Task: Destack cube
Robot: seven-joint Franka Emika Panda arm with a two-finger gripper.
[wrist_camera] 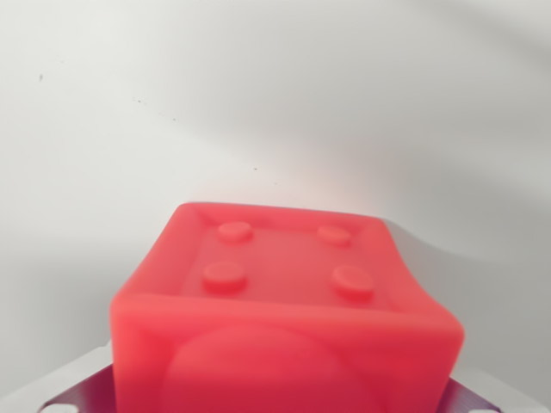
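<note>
A red cube (284,310) fills the lower middle of the wrist view, very close to the camera. Its upper face has a raised rim and four round studs. The face nearest the camera carries a large round bulge. Grey metal parts, one (73,391) low at the wrist view's left and another (486,400) at its right, show behind the cube's bottom corners. They may belong to my gripper. The fingertips are hidden by the cube, so I cannot tell whether they hold it. No second cube shows.
A plain white surface (275,103) with a few small dark specks spans the area behind the cube. A soft shadow runs across it at the wrist view's right.
</note>
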